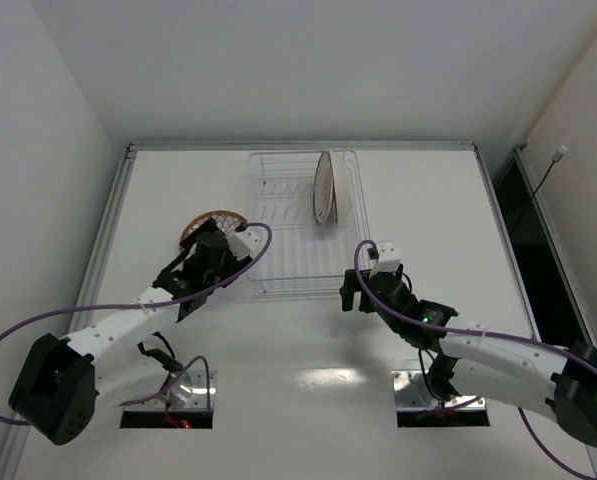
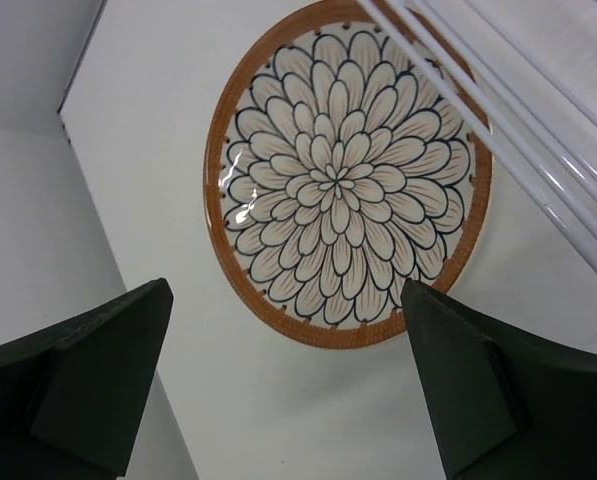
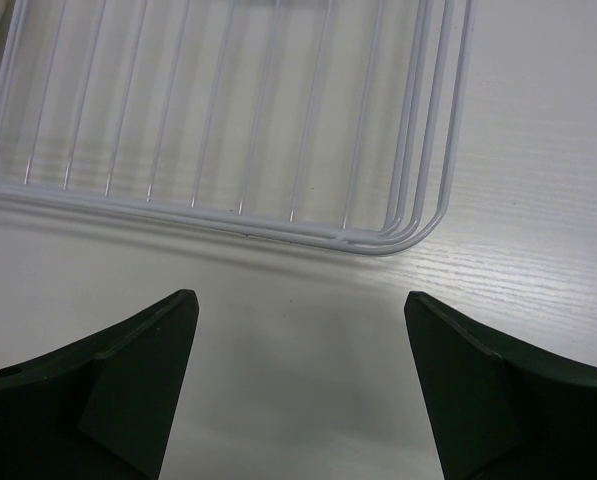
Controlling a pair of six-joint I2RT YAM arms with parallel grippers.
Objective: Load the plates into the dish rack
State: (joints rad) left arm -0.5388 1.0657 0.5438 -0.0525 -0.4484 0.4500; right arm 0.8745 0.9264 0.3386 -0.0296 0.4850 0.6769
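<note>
A brown-rimmed plate (image 2: 348, 170) with a white petal pattern lies flat on the table just left of the dish rack (image 1: 303, 222); in the top view the plate (image 1: 210, 218) is partly hidden by my left gripper. My left gripper (image 2: 288, 300) is open and empty, hovering over the plate's near rim (image 1: 206, 238). Two plates (image 1: 326, 187) stand upright close together in the rack's back right slots. My right gripper (image 3: 298, 310) is open and empty over bare table just before the rack's near right corner (image 3: 398, 235); it also shows in the top view (image 1: 361, 284).
The rack's white wires (image 2: 498, 110) run close past the flat plate's right side. The table's raised rim (image 1: 118, 210) runs along the left, with white walls around. Purple cables loop off both arms.
</note>
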